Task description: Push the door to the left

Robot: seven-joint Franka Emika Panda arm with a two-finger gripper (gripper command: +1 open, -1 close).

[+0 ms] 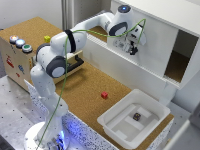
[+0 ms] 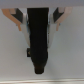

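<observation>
1. Door panel of the white cabinet, a wide flat white sliding sheet, covers the middle of the cabinet front, leaving a dark opening at the exterior view's right.
2. Pressed close to the door's face is the gripper, the Franka arm reaching across from its base; whether it touches the panel cannot be told.
3. Seen from the wrist, the door's handle reads as one dark mass against plain white, and the gripper's fingers stand part open around it, which suits a grasp rather than a bare push.
4. Below the cabinet's low front wall, the cork counter carries a small red cube and a white plastic bin holding a dark block.
5. A button box with a yellow block stands well apart, out of the push's likely path.
</observation>
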